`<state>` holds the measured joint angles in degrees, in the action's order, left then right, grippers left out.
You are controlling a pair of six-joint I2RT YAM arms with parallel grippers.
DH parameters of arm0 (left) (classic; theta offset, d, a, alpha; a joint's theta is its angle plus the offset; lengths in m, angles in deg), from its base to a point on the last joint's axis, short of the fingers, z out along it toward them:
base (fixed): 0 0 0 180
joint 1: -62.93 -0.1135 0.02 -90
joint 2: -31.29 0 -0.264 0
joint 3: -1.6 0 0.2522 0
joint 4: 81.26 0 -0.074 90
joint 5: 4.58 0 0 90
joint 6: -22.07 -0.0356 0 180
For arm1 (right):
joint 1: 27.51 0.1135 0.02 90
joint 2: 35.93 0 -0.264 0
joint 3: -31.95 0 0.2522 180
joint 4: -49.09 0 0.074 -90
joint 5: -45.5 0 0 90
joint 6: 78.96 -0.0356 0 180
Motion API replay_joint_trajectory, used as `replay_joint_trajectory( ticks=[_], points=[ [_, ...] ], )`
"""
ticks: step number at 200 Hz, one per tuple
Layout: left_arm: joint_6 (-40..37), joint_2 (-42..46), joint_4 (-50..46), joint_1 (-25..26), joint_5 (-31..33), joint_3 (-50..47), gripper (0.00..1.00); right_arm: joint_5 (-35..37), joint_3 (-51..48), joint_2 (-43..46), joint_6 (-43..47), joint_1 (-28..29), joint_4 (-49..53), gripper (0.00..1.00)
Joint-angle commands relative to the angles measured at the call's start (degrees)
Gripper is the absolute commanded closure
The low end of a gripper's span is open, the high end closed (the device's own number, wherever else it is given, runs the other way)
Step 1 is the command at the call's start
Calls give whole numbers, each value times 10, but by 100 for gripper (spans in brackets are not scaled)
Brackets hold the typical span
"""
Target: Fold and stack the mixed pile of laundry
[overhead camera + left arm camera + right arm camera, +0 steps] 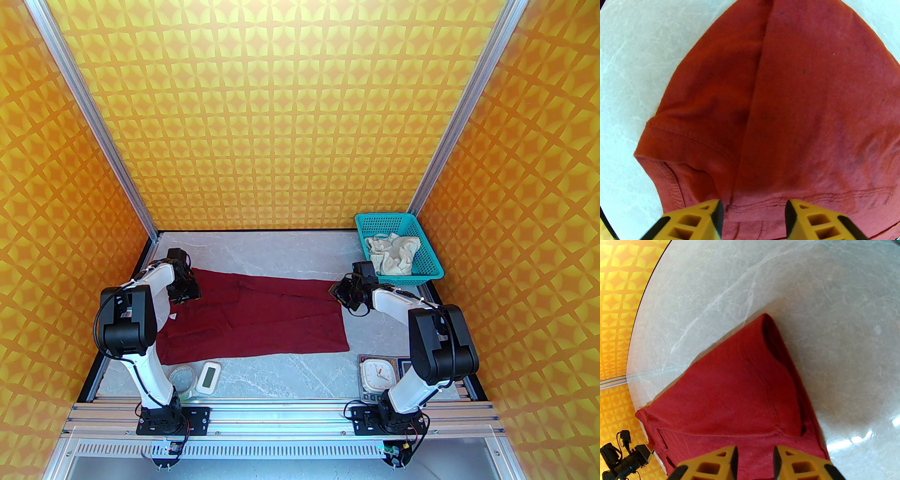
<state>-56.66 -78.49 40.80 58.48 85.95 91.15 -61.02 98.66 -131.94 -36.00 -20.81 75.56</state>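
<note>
The dark red shirt (pixel 281 314) lies spread across the middle of the table, its far edge folded over lengthwise. My left gripper (pixel 185 293) hangs over the shirt's far left end. In the left wrist view its yellow fingers (pixel 707 218) stand apart, open (pixel 754 206), above a stitched hem of the shirt (pixel 799 105). My right gripper (pixel 340 293) is at the far right corner. There, too, the jaws are open (pixel 755 451), with smooth cloth of the shirt (pixel 731 392) showing in the gap. The cream-white shorts (pixel 391 253) lie crumpled in the basket.
The teal mesh basket (pixel 385 216) stands at the back right corner, just behind my right gripper. A white clock (pixel 377 372), a small digital display (pixel 208 376) and a round dish (pixel 180 377) sit along the near edge. Patterned orange walls close in three sides.
</note>
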Motion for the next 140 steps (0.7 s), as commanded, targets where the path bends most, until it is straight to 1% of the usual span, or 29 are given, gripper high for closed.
replay_joint_trajectory(
  ticks=[1,18,35,55,65,120,126,140],
  points=[
    [-7,-15,-1,7,16,7,53,-8,4,-7,8,-2,0,68],
    [-6,-25,0,12,16,12,55,-8,4,-6,8,-2,2,68],
    [-5,-28,-1,20,15,15,61,-7,4,-6,10,-2,5,68],
    [-3,-24,-3,22,16,20,71,-6,4,-5,10,-2,5,68],
    [-3,-21,-6,23,16,22,73,-6,4,-5,10,-2,5,68],
    [-5,-3,-19,22,17,27,72,-7,5,-7,11,-1,5,68],
    [-6,-2,-22,22,19,28,71,-7,5,-8,11,-1,5,68],
    [-7,-1,-27,22,25,31,62,-7,5,-7,12,-2,6,68]
  ],
)
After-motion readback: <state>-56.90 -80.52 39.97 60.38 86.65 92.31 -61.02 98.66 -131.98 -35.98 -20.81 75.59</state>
